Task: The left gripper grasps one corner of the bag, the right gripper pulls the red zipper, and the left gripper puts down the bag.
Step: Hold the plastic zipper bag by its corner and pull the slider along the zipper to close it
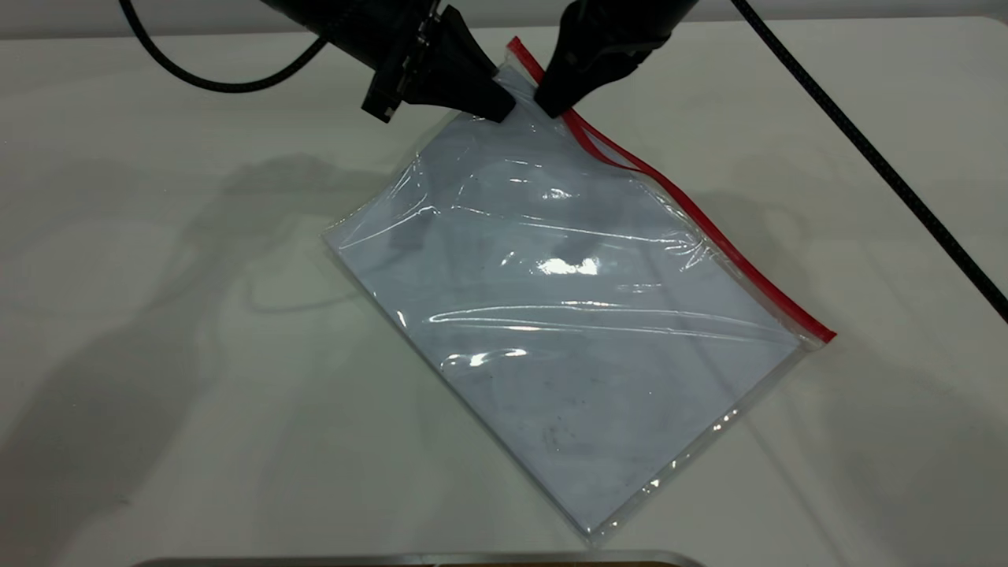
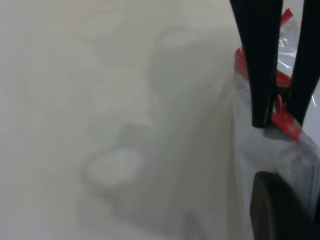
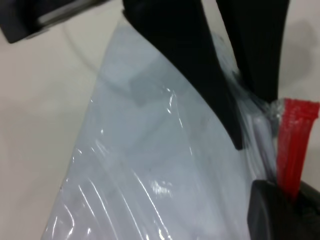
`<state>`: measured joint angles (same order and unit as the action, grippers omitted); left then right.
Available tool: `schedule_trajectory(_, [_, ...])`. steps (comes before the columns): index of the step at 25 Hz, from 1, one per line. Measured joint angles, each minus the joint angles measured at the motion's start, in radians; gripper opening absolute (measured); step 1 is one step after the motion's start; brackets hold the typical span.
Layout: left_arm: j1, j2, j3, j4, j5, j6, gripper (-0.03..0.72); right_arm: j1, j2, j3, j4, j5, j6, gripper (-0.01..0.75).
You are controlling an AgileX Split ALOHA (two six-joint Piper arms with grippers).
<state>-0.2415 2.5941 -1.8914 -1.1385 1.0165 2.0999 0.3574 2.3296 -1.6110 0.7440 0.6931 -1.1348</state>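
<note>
The bag lies slanted on the white table, with its far end lifted. Its red zipper runs along the right long edge. My left gripper is shut on the clear corner of the bag, beside the strip's far end. My right gripper is shut on the red zipper close beside it. Just below that grip the red strip looks parted into two strands. In the left wrist view the right gripper's fingers pinch the red strip. The right wrist view shows the strip's end.
A braided black cable runs across the table's right side. A smooth black cable loops at the far left. A metal edge lies along the near side. Bare white table surrounds the bag.
</note>
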Motion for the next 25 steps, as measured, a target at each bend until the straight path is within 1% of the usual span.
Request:
schedule_trajectory(5, [-0.007,0.003,0.0,-0.031,-0.001,-0.006,0.053,-0.004,-0.002,-0.007,-0.088,0.021,0.119,0.03])
schedule_trajectory(8, [-0.012,0.007,0.0,-0.05,-0.002,-0.008,0.053,-0.011,-0.003,-0.01,-0.114,0.036,0.149,0.03])
schedule_trajectory(17, [-0.013,0.011,0.001,-0.054,-0.016,-0.053,0.053,-0.03,0.028,-0.018,-0.106,0.053,0.165,0.033])
schedule_trajectory(25, [0.006,0.013,0.001,-0.066,-0.002,-0.057,0.053,-0.03,0.03,-0.018,-0.101,0.045,0.167,0.044])
